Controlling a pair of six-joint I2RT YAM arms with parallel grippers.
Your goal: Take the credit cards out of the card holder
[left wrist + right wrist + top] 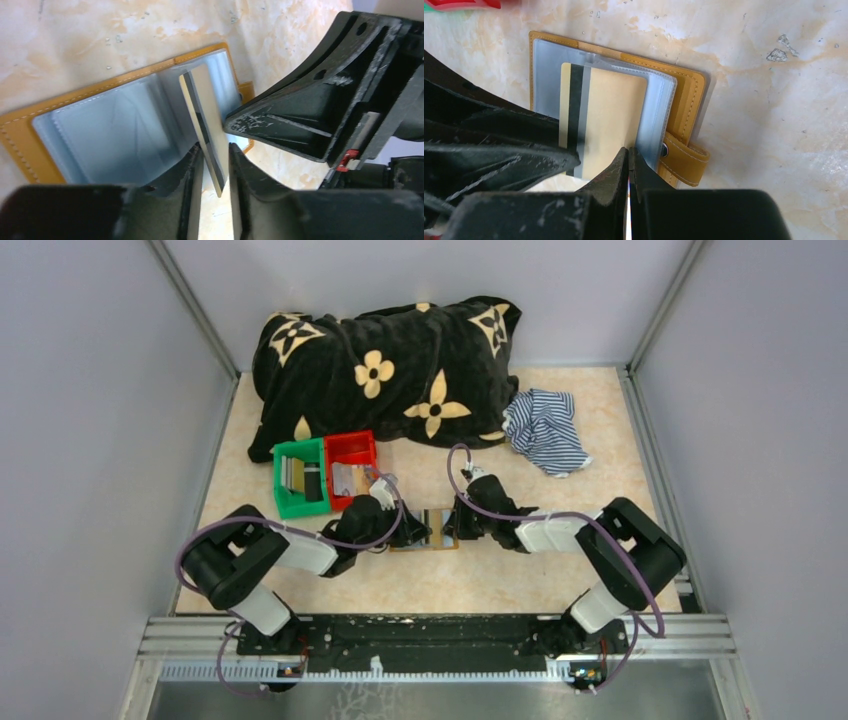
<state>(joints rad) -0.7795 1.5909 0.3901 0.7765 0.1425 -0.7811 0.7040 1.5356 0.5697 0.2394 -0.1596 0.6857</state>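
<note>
The tan-orange card holder (428, 532) lies open on the table between my two grippers. In the left wrist view its grey-blue pocket panels (115, 130) face up. A yellowish credit card (202, 112) with a dark stripe stands partly out of a pocket, and my left gripper (212, 150) is closing on its near end. In the right wrist view the same card (611, 112) lies over the clear panel of the holder (686, 92). My right gripper (630, 150) is shut, its tips resting on the panel's edge beside the snap tab (684, 160).
A green bin (300, 478) and a red bin (352, 465), both holding flat items, stand just behind the left gripper. A black flowered blanket (390, 365) fills the back. A striped blue-white cloth (545, 428) lies at the back right.
</note>
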